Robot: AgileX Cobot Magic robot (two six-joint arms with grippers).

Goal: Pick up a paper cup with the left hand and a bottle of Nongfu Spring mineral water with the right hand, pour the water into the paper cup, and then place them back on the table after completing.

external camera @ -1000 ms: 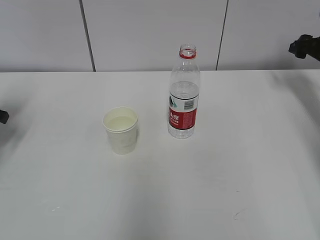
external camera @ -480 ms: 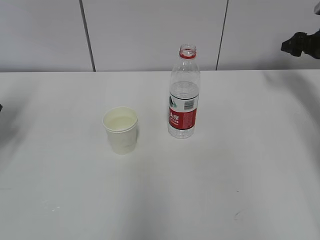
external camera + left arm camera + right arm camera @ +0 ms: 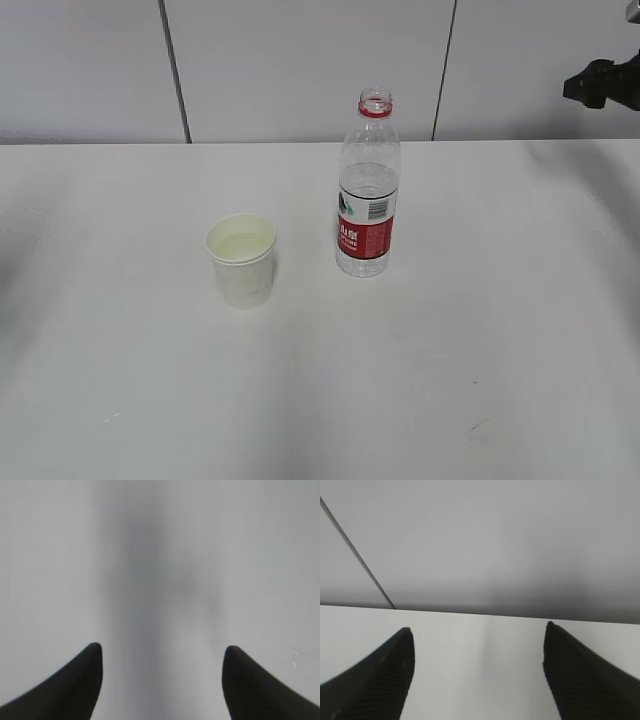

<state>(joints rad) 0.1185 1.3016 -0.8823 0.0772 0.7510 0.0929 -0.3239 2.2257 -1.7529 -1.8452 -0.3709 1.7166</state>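
A white paper cup (image 3: 241,260) stands upright on the white table (image 3: 480,330), with liquid in it. To its right stands an uncapped clear bottle (image 3: 368,190) with a red label, partly filled with clear water. My right gripper (image 3: 600,84) is high at the far right edge, well away from the bottle; in the right wrist view (image 3: 477,640) its jaws are wide apart and empty over the table's far edge. My left gripper is out of the exterior view; in the left wrist view (image 3: 162,655) it is open and empty over bare table.
A pale panelled wall with dark seams (image 3: 175,70) runs behind the table. A small scuff (image 3: 480,430) marks the tabletop at the front right.
The left gripper's tip has withdrawn past the left edge of the exterior view. The right gripper rose a little at the far right. Cup and bottle have not moved.
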